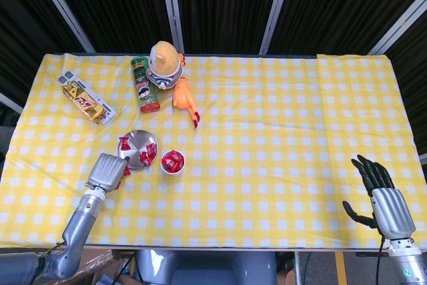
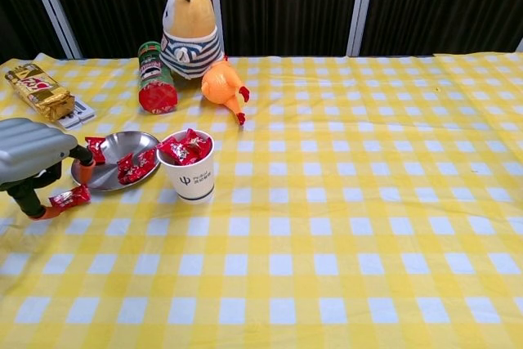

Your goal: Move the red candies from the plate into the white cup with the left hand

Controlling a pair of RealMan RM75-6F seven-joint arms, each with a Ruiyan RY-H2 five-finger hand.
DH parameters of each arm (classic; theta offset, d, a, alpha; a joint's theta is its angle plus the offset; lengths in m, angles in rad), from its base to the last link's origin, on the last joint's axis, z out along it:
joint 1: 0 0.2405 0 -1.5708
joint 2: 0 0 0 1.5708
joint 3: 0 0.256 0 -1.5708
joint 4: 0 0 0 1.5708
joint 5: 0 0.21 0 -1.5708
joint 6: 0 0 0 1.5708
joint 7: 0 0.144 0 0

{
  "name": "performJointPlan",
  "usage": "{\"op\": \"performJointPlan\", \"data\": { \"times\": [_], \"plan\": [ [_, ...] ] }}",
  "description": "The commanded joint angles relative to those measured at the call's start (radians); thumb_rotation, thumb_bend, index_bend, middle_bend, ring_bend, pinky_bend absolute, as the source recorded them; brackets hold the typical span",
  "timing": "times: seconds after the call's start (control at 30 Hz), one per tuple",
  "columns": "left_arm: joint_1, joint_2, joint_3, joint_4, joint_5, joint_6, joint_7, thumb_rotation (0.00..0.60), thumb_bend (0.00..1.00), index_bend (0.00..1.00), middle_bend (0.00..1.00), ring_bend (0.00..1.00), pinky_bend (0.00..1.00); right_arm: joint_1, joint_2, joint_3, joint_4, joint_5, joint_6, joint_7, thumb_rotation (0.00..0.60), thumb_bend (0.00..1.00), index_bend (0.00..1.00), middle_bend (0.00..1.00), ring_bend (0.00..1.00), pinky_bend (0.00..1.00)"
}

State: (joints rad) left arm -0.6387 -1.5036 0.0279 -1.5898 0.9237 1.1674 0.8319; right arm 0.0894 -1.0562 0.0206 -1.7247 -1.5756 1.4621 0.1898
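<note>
Yellow-and-white checked cloth covers the table, with dark slatted panels behind it. A green Pringles can lies tipped by a striped plush figure and an orange toy bird; at the far left a gold snack packet bears red lettering too small to read. The white cup carries a small dark logo with tiny, illegible text below it and is heaped with red candies. Just beside it the metal plate holds more red candies. The left hand partly hides the plate's near-left edge; its fingertips touch a loose candy on the cloth, though whether they grip it cannot be told. The right hand shows only in the head view, hovering above the table's corner, fingers spread, holding nothing.
</note>
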Motion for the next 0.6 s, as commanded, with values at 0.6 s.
{"op": "performJointPlan", "data": {
  "times": [0.6],
  "plan": [
    [0.015, 0.019, -0.005, -0.019, 0.02, -0.003, -0.001, 0.6, 0.35, 0.44, 0.9, 0.93, 0.97, -0.001, -0.002, 0.0, 0.001, -0.003, 0.004, -0.003, 0.6, 0.39, 0.0, 0.0, 0.0, 0.0]
  ]
}}
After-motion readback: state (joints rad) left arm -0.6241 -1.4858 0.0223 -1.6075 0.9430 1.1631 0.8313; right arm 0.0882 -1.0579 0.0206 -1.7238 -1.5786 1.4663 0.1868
